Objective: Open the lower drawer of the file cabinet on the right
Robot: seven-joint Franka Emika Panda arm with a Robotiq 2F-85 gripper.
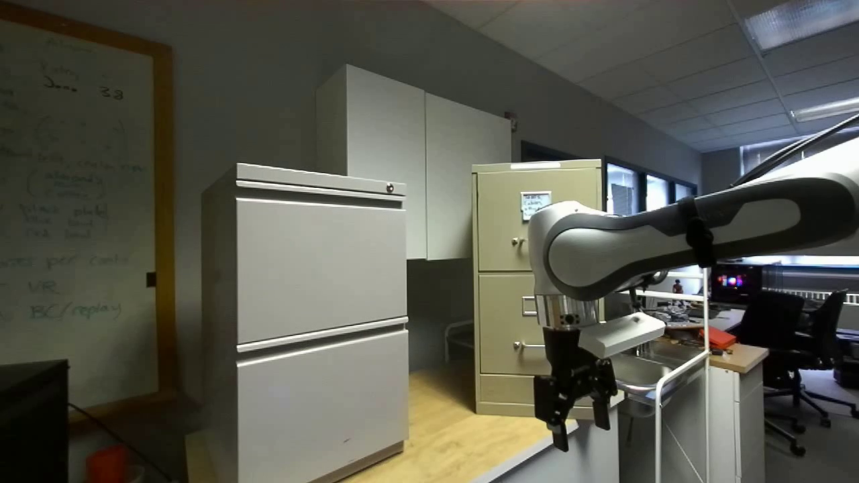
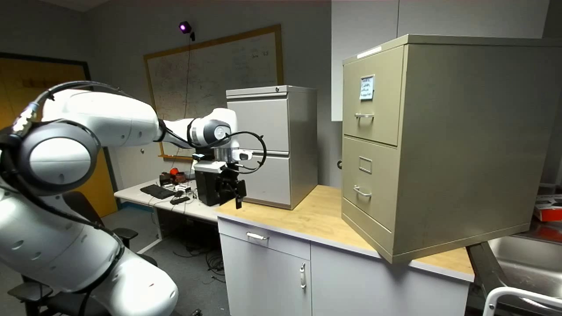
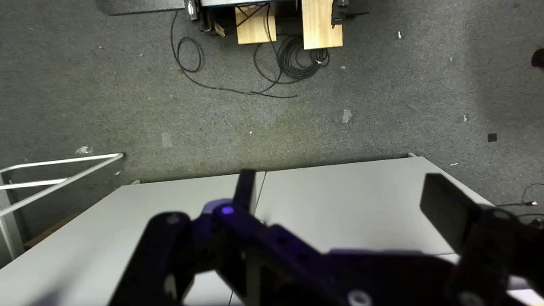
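Observation:
The tall beige file cabinet stands on the wooden counter, its front corner jutting past the counter edge. Its lower drawer is shut, with a metal pull handle and an empty label frame. The lower drawer also shows in an exterior view, partly hidden behind my arm. The upper drawer with the white paper is shut too. My gripper points down, open and empty, in front of the counter and apart from the cabinet. The wrist view shows its fingers spread wide; the file cabinet is out of view there.
A pale grey two-drawer cabinet stands on the same counter. White cupboard doors with handles are below the counter. A sink and a white metal rail lie beyond the file cabinet. White wall cupboards hang above.

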